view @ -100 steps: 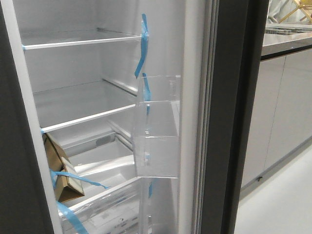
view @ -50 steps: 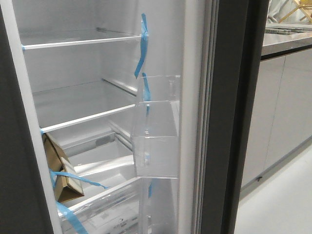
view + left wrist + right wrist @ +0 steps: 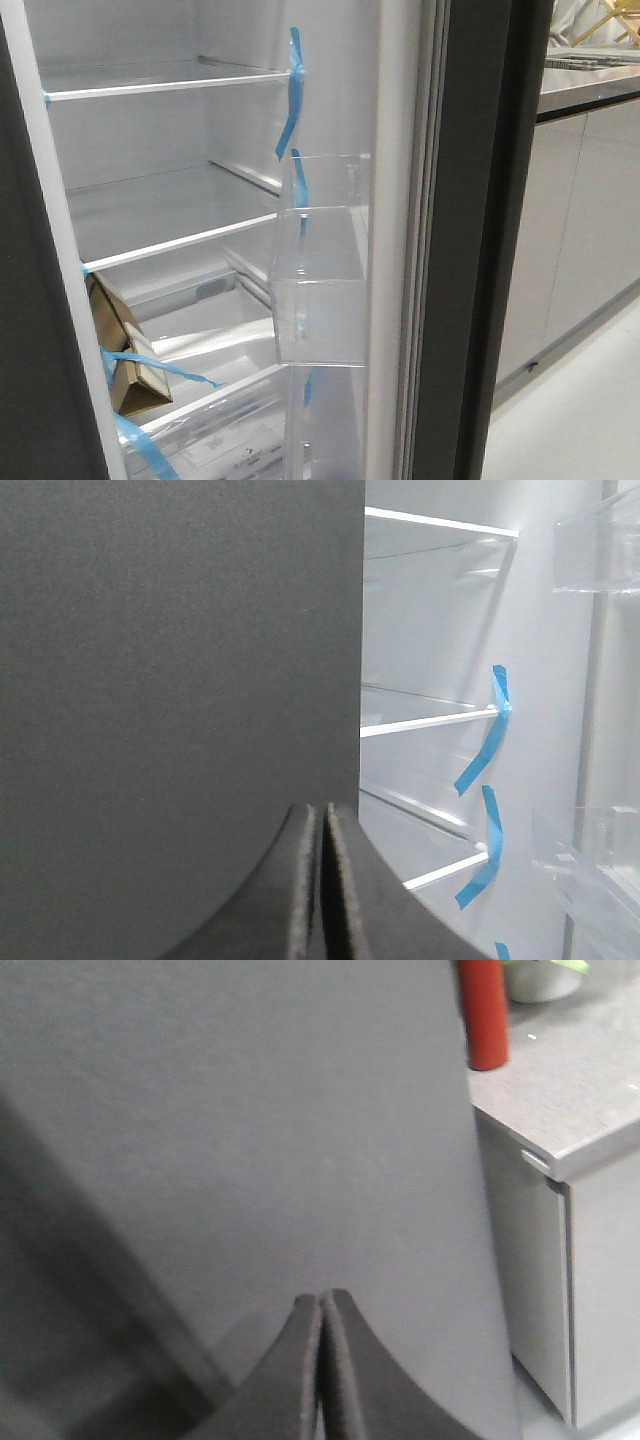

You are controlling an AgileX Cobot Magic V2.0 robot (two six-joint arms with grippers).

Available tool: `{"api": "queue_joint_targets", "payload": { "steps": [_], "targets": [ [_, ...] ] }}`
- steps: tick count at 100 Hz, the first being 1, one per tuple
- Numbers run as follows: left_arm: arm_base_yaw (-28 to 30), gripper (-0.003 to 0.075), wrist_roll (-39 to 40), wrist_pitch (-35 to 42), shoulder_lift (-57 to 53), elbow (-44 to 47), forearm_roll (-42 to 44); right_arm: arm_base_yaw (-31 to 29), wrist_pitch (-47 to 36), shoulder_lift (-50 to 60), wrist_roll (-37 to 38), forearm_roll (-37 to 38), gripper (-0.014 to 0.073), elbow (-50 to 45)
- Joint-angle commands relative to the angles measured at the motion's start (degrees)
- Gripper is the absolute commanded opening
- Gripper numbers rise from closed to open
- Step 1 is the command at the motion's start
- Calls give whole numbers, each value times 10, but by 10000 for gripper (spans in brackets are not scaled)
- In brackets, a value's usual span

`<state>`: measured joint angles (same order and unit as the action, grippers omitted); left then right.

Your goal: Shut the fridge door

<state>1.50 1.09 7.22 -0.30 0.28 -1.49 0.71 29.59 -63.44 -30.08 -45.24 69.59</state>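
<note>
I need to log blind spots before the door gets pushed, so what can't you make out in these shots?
- Front view: neither arm shows; the fridge door is seen edge-on, top and bottom cut off.
- Right wrist view: dark panel covers the left and middle; contact with the right gripper is unclear.
- Cardboard box: label unreadable, partly hidden by the frame.

Pale floor (image 3: 580, 420) w/ light-grey cabinets (image 3: 585, 240) standing on it, grey countertop (image 3: 570, 1090) carrying red cylinder (image 3: 484, 1010)

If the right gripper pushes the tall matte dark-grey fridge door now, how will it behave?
The tall matte dark-grey fridge door will probably swing as one stiff panel. Its smooth handleless face may let the right gripper's shut fingertips slide. The clear plastic bin looks empty, adding little weight.
</note>
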Motion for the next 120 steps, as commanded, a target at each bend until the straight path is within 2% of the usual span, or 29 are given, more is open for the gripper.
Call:
{"api": "queue_joint_targets", "payload": {
  "steps": [1, 26, 59, 99, 120],
  "targets": [
    [-1, -20, 2, 42, -6, 20, -2, 1, -21, 7, -43, -53, -48, 21],
    [-1, -20, 2, 42, -6, 20, -2, 1, -5, -16, -100, -105, -48, 40],
    [-1, -20, 2, 42, -6, 20, -2, 1, 48, -59, -105, -129, -48, 112],
    [-1, -20, 2, 42, -6, 20, -2, 1, 121, -91, -194, -267, -47, 115],
    [-1, -20, 2, 42, -6, 20, -2, 2, 147, -128, -202, -277, -47, 153]
  ]
}}
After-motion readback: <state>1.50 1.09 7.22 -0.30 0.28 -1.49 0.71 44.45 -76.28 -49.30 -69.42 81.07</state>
